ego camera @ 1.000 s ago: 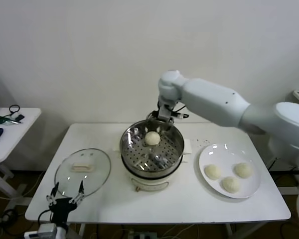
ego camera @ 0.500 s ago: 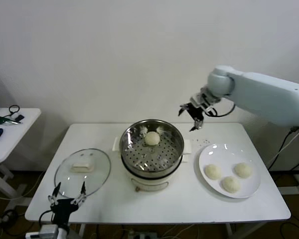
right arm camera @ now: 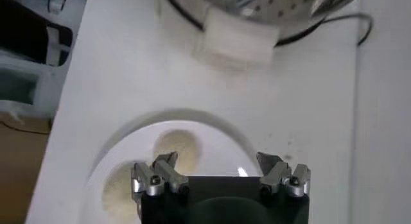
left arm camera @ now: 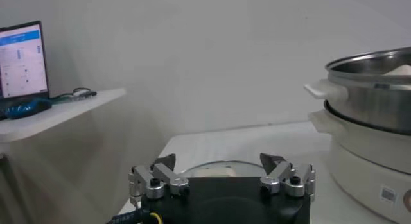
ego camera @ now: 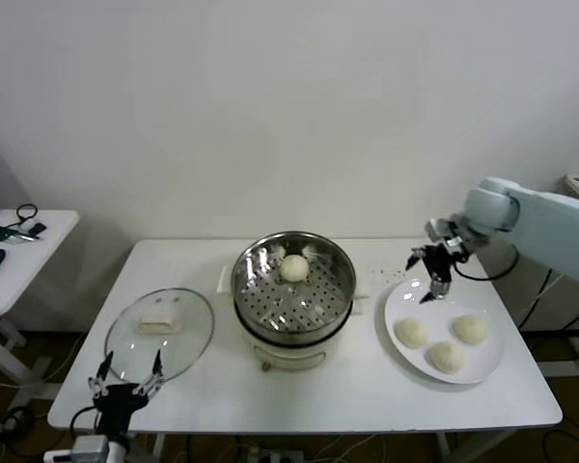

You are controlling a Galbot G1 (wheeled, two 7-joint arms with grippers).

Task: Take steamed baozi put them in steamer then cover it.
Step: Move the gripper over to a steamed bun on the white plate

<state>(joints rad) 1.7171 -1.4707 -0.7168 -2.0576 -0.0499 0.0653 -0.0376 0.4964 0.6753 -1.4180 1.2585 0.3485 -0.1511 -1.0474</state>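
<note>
Right gripper (ego camera: 430,274) hangs over the far edge of the plate (ego camera: 490,365), jaws spread apart and empty, touching nothing. A second ago it was inside the steamer (ego camera: 294,287) at the far side, where one baozi (ego camera: 293,268) now sits on the perforated tray; half a second ago it had lifted clear and was crossing toward the plate. So one bun is delivered, and the arm has come back for the next. Three baozi (ego camera: 412,333) remain on the plate, near the gripper but not under its fingers; in the right wrist view two of them show below the open fingers (right arm camera: 157,176), with the steamer's handle beyond.

Judging by this, the task is about a quarter done on the buns, and the next move probably calls for lowering onto the nearest bun and closing gently, as soft dough could dent.

Left gripper (left arm camera: 222,179) waits raised at the near table edge, jaws apart and holding nothing, just in front of the cover (ego camera: 160,333), which lies flat on the table (ego camera: 367,386) left of the steamer, not yet placed
</note>
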